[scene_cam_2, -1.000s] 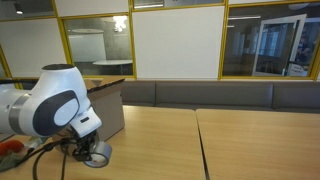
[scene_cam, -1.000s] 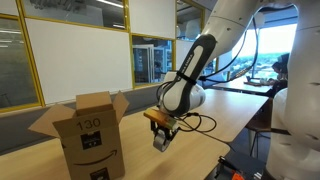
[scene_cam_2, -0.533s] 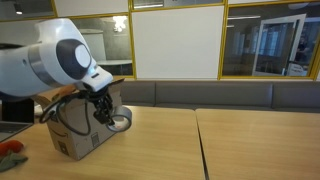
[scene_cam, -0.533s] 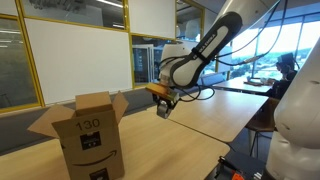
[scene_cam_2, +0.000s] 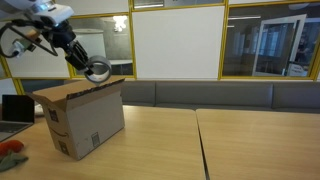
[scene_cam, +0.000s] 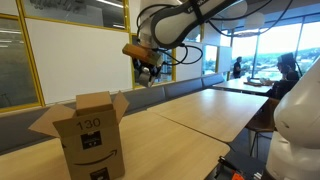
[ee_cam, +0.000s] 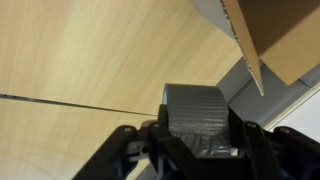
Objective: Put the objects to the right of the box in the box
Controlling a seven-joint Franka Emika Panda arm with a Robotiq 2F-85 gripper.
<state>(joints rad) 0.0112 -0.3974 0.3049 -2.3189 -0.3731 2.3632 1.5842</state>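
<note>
Editor: Higher now than half a second ago?

Photographer: Much higher. The arm (scene_cam: pixel 190 15) is holding its load far above the bench (scene_cam: pixel 190 115), where before it was passing at about the height of the cardboard box's (scene_cam: pixel 90 135) top.

Editor: What are the fingers (ee_cam: pixel 122 152) doing?

Photographer: In the wrist view they are clamping a roll of grey tape (ee_cam: pixel 200 115) from both sides, spread only as wide as the roll itself.

Editor: And where is the tape sitting against the box?

Photographer: It is hanging in the air, not inside. In an exterior view the roll (scene_cam_2: pixel 98 71) is showing just above the box's (scene_cam_2: pixel 85 120) raised flaps. In an exterior view the fingers (scene_cam: pixel 146 72) are hanging well above the box and off to one side. The wrist view is catching one flap (ee_cam: pixel 280 35) in its upper right corner, with bare bench wood (ee_cam: pixel 80 60) lying below the roll.

Editor: Anything else on the bench?

Photographer: The box is standing upright, flaps open. A laptop (scene_cam_2: pixel 15 108) is standing open at the frame's edge beside it, and something orange-red (scene_cam_2: pixel 12 150) is lying in the corner, too cropped to identify.
</note>
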